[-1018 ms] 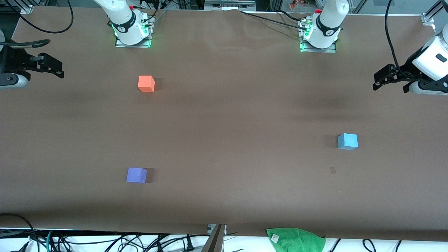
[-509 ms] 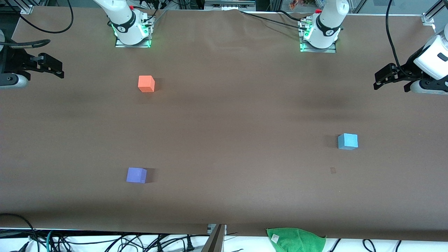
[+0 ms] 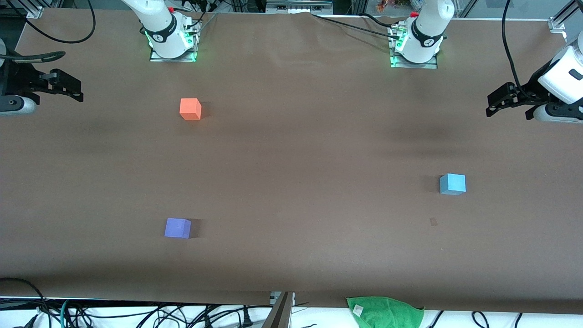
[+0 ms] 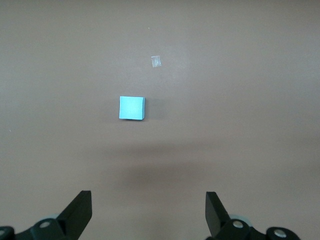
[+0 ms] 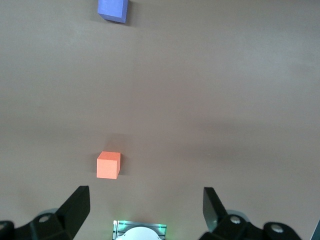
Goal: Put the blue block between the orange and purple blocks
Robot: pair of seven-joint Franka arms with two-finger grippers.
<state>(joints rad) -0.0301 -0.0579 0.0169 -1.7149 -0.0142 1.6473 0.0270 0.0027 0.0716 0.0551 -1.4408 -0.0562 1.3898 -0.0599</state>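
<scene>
Still, blue block (image 3: 452, 184) w/ open surroundings.

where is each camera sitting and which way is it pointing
Front view: high across the table, facing both arm bases; shows the orange block, purple block, blue block, the left pincer and the right pincer.
Left wrist view: on the left arm, looking down at the blue block; its own open pincer shows.
Right wrist view: on the right arm, looking down; its own open pincer shows.
Shared: front and right wrist views both show the orange and purple blocks.
</scene>
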